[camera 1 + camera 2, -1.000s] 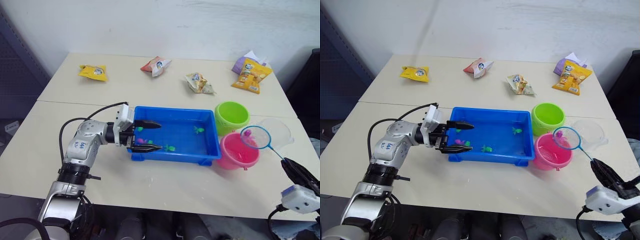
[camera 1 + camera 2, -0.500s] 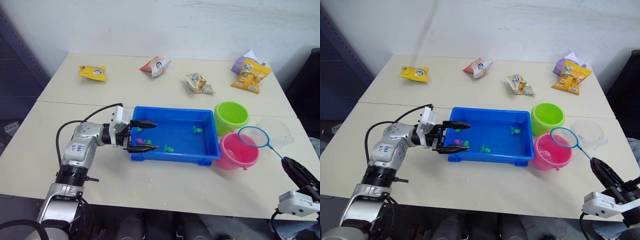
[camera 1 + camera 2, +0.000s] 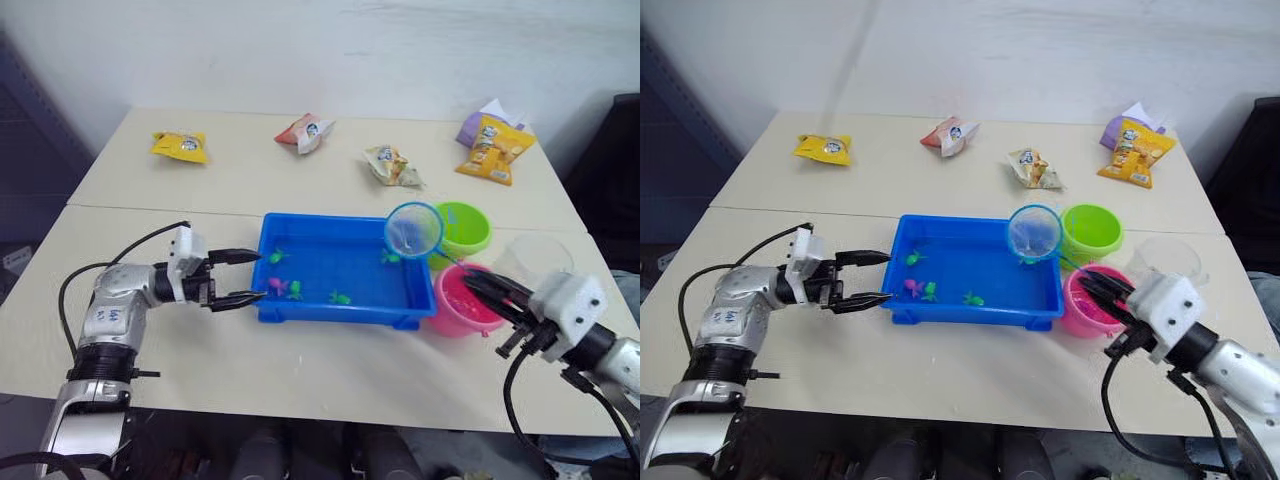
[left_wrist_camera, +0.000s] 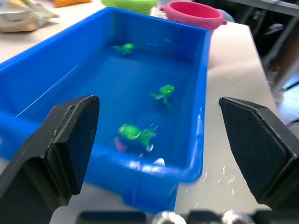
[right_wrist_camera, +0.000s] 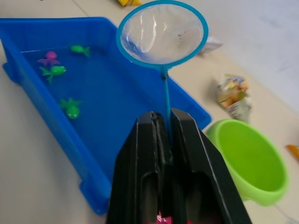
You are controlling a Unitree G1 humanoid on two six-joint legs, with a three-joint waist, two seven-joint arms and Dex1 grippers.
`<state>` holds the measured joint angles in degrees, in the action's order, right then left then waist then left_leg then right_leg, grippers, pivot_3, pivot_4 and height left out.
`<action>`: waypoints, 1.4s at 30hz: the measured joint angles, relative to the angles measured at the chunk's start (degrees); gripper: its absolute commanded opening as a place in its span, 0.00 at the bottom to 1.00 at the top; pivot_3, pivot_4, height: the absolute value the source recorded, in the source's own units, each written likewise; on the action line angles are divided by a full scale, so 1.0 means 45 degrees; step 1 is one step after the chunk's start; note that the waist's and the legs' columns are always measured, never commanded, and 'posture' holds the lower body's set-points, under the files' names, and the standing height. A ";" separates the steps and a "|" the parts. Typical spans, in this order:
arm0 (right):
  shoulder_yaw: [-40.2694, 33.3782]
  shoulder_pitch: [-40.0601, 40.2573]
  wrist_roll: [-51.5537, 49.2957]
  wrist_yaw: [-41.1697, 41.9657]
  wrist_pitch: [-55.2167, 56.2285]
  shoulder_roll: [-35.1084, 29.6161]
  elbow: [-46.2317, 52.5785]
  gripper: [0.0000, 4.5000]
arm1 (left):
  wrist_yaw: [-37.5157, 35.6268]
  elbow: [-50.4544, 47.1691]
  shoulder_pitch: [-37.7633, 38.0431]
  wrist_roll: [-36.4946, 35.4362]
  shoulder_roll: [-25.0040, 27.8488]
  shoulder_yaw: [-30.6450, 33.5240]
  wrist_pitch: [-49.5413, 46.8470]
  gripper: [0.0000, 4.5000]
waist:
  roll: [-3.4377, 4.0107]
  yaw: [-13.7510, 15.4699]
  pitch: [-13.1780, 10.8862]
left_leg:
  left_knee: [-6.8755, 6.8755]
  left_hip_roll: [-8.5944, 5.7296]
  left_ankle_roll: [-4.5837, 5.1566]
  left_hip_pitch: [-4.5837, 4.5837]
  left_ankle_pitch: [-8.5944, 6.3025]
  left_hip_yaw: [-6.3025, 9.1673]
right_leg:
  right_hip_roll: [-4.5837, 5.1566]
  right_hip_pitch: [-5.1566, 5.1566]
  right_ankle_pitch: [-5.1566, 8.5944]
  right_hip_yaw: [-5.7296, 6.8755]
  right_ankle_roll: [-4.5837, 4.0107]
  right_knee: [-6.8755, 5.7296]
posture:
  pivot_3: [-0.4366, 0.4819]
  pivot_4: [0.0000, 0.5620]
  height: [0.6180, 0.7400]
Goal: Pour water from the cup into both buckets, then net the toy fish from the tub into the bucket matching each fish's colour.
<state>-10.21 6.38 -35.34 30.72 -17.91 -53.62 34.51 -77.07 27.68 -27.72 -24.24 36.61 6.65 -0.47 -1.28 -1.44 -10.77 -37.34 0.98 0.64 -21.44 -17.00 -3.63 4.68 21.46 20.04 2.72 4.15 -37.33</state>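
Swung in from over the pink bucket [image 3: 465, 302], the net [image 3: 413, 228] now hangs above the tub's [image 3: 330, 318] far right corner, its hoop empty, and the right tool [image 3: 484, 291] has come in over the pink bucket, fingers clamped on the thin handle. Back from the tub's left end, the left tool [image 3: 240, 277] has drawn clear of the rim and sits just outside it with its fingers spread wide and nothing between them. Inside the tub, a green fish [image 3: 277, 257] lies near the far left corner, a pink fish [image 3: 276, 286] and a green one [image 3: 296, 290] sit together near the front left, another green one [image 3: 340, 297] lies by the front wall, and one more rests under the hoop. Right of the tub the green bucket [image 3: 467, 225] stands behind the pink bucket, with the cup [image 3: 530, 262] to their right. Snack bags [image 3: 393, 166] lie along the worktop's [image 3: 330, 375] far side.
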 measured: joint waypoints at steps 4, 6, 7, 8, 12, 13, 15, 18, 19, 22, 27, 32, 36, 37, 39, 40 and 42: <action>0.1619 -0.2825 -0.0854 0.0106 -0.2730 0.0196 -0.0155 0.00 | 0.0230 -0.0015 0.0567 0.0002 0.0359 0.0528 0.0198 0.98 | 0.0000 -0.0003 -0.0001 | -0.0002 -0.0007 0.0000 -0.0022 -0.0002 0.0017 | 0.0014 0.0008 0.0000 0.0020 0.0000 0.0014 | 0.48 0.27 0.98; 0.3198 -0.4989 -0.0617 0.0408 -0.4056 0.0727 -0.0905 0.00 | 0.0455 -0.0221 0.0994 0.0009 0.0419 0.0654 0.0181 0.98 | -0.0003 -0.0088 -0.0002 | -0.0002 -0.0008 0.0014 -0.0021 -0.0010 0.0011 | 0.0019 0.0009 0.0000 0.0018 0.0000 0.0016 | 0.48 0.27 0.98; 0.3611 -0.5439 -0.0506 0.0521 -0.4333 0.0898 -0.1170 0.00 | 0.0534 -0.0509 0.1109 -0.0003 0.0384 0.0680 0.0136 0.98 | -0.0006 -0.0053 -0.0002 | 0.0005 -0.0012 0.0016 -0.0034 -0.0008 0.0021 | 0.0026 0.0023 0.0000 0.0029 0.0000 0.0015 | 0.48 0.27 0.98; 0.3932 -0.5814 -0.0364 0.0592 -0.4585 0.1080 -0.1405 0.00 | 0.0605 -0.0754 0.1220 -0.0013 0.0390 0.0684 0.0055 0.98 | -0.0010 -0.0048 -0.0001 | 0.0007 -0.0010 0.0013 -0.0034 -0.0009 0.0022 | 0.0025 0.0023 0.0000 0.0031 0.0000 0.0016 | 0.48 0.27 0.98; 0.5336 -0.7950 0.0310 0.1122 -0.5750 0.1890 -0.2709 0.00 | 0.1153 -0.2585 0.1607 -0.0154 0.0423 0.0778 -0.0776 0.98 | -0.0007 0.0006 -0.0002 | 0.0008 -0.0014 0.0006 -0.0053 -0.0004 0.0026 | 0.0031 0.0031 0.0000 0.0042 -0.0001 0.0025 | 0.48 0.27 0.98; 0.5749 -0.8517 0.0553 0.1405 -0.6050 0.1937 -0.2941 0.00 | 0.1297 -0.3183 0.1791 -0.0258 0.0512 0.0794 -0.1098 0.98 | -0.0007 -0.0022 -0.0002 | 0.0006 -0.0014 -0.0014 -0.0057 0.0005 0.0024 | 0.0031 0.0030 0.0000 0.0042 0.0000 0.0039 | 0.48 0.27 0.98; 0.6315 -0.9286 0.0886 0.2044 -0.6399 0.2041 -0.3325 0.00 | 0.1461 -0.4118 0.1933 -0.0343 0.0572 0.0762 -0.1732 0.98 | -0.0007 -0.0035 -0.0002 | 0.0008 -0.0017 -0.0021 -0.0066 0.0009 0.0025 | 0.0032 0.0028 -0.0002 0.0047 0.0003 0.0054 | 0.48 0.27 0.98; 0.7140 -1.0018 0.1148 0.3114 -0.6634 0.2105 -0.3484 0.00 | 0.1537 -0.5111 0.2005 -0.0452 0.0862 0.0588 -0.2447 0.98 | -0.0006 -0.0041 -0.0002 | 0.0015 -0.0016 -0.0021 -0.0078 0.0006 0.0026 | 0.0030 0.0033 -0.0003 0.0053 0.0004 0.0069 | 0.48 0.27 0.98; 0.7363 -1.0171 0.1269 0.3419 -0.6644 0.2107 -0.3514 0.00 | 0.1527 -0.5344 0.1978 -0.0468 0.0994 0.0500 -0.2599 0.98 | -0.0006 -0.0041 -0.0002 | 0.0018 -0.0016 -0.0021 -0.0079 0.0006 0.0026 | 0.0029 0.0035 -0.0003 0.0054 0.0004 0.0070 | 0.48 0.27 0.98; 0.8210 -1.0848 0.2151 0.4097 -0.6584 0.2384 -0.4141 0.00 | 0.1371 -0.5636 0.1790 -0.0456 0.1502 0.0277 -0.3015 0.98 | -0.0006 -0.0045 -0.0002 | 0.0012 -0.0017 -0.0021 -0.0081 0.0006 0.0026 | 0.0029 0.0037 -0.0003 0.0054 0.0004 0.0069 | 0.48 0.27 0.98; 0.8951 -1.1853 0.3501 0.4599 -0.6443 0.3023 -0.5265 0.00 | 0.0871 -0.5649 0.1201 -0.0007 0.2322 -0.0427 -0.3169 0.98 | -0.0002 -0.0068 -0.0004 | 0.0011 -0.0017 -0.0026 -0.0108 0.0009 0.0026 | 0.0027 0.0072 -0.0002 0.0058 0.0004 0.0058 | 0.48 0.27 0.98; 0.9563 -1.2451 0.4485 0.4990 -0.6565 0.3492 -0.5809 0.00 | 0.0383 -0.5258 0.0367 0.0792 0.3184 -0.1053 -0.2954 0.98 | -0.0002 -0.0056 -0.0004 | -0.0063 -0.0022 -0.0034 -0.0266 0.0016 0.0009 | 0.0028 0.0240 -0.0003 0.0054 0.0004 -0.0087 | 0.48 0.27 0.98; 0.9981 -1.2759 0.5302 0.5135 -0.6591 0.3724 -0.6353 0.00 | 0.0147 -0.4845 0.0022 0.1089 0.3376 -0.1223 -0.2799 0.98 | -0.0002 -0.0077 -0.0004 | -0.0128 -0.0019 -0.0024 -0.0335 0.0010 0.0012 | 0.0023 0.0279 -0.0003 0.0058 0.0004 -0.0104 | 0.48 0.27 0.98; 1.0079 -1.2863 0.5536 0.5170 -0.6572 0.3732 -0.6555 0.00 | 0.0080 -0.4821 -0.0024 0.1103 0.3406 -0.1225 -0.2801 0.98 | -0.0002 -0.0071 -0.0004 | -0.0136 -0.0019 -0.0021 -0.0346 0.0009 0.0014 | 0.0024 0.0286 -0.0003 0.0060 0.0005 -0.0105 | 0.48 0.27 0.98; 1.0103 -1.2971 0.5890 0.5233 -0.6523 0.3806 -0.6819 0.00 | -0.0030 -0.4818 -0.0068 0.1114 0.3447 -0.1226 -0.2804 0.98 | -0.0001 -0.0062 -0.0004 | -0.0140 -0.0019 -0.0019 -0.0356 0.0008 0.0016 | 0.0025 0.0291 -0.0004 0.0060 0.0007 -0.0104 | 0.48 0.27 0.98; 1.0103 -1.3030 0.5974 0.5275 -0.6497 0.3872 -0.6916 0.00 | -0.0044 -0.4819 -0.0068 0.1116 0.3461 -0.1226 -0.2815 0.98 | -0.0001 -0.0070 -0.0004 | -0.0140 -0.0018 -0.0019 -0.0357 0.0007 0.0016 | 0.0024 0.0293 -0.0004 0.0060 0.0007 -0.0104 | 0.48 0.27 0.98; 1.0101 -1.3153 0.6143 0.5366 -0.6397 0.3995 -0.7105 0.00 | -0.0052 -0.4847 -0.0072 0.1116 0.3461 -0.1226 -0.2840 0.98 | -0.0001 -0.0077 -0.0005 | -0.0140 -0.0018 -0.0020 -0.0358 0.0008 0.0016 | 0.0023 0.0294 -0.0004 0.0061 0.0007 -0.0106 | 0.48 0.27 0.98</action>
<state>35.25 -52.81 -7.70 54.87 -46.70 -35.64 2.54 -77.30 5.87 -28.04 -19.22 52.19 1.13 -13.25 -1.29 -1.78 -10.79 -37.97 0.90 0.55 -23.06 -16.96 -3.55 4.78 22.78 20.02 2.99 4.18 -37.81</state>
